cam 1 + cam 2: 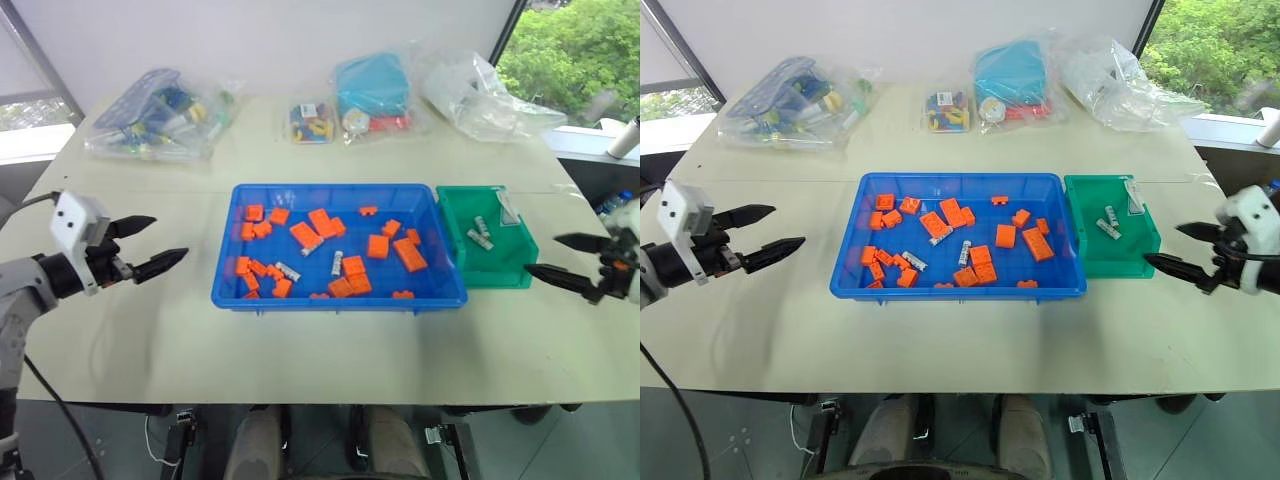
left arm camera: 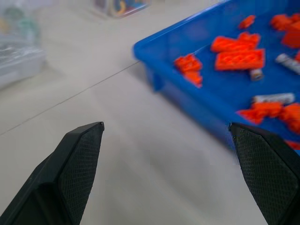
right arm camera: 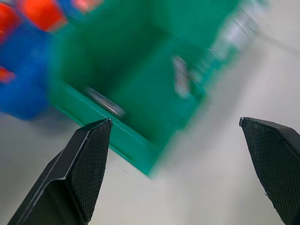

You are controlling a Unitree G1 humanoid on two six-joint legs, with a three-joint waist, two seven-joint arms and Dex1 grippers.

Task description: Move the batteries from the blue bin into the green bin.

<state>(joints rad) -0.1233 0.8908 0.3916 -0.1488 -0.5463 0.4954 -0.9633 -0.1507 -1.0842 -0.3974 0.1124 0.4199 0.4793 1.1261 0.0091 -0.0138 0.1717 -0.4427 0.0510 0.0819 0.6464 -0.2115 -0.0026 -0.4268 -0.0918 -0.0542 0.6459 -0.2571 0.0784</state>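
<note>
The blue bin [image 1: 340, 188] sits mid-table, holding several orange bricks [image 1: 408, 254] and silver batteries [image 1: 337, 263] [image 1: 288, 271] among them. Touching its right side is the green bin [image 1: 490, 277], with two batteries [image 1: 480, 239] lying inside. My left gripper [image 1: 170, 238] hovers open and empty over bare table left of the blue bin, pointing toward it. My right gripper [image 1: 541, 253] hangs open and empty just right of the green bin. The left wrist view looks past the left gripper [image 2: 165, 125] to the blue bin's corner [image 2: 187, 89]. In the right wrist view the green bin's wall [image 3: 122, 136] lies beyond the right gripper [image 3: 176, 121].
Along the table's back edge lie a clear bag of mixed items [image 1: 160, 115], a small bag of coloured pieces [image 1: 312, 122], a teal box in a clear bag [image 1: 373, 88] and a crumpled clear bag [image 1: 480, 95]. Bare tabletop runs in front of both bins.
</note>
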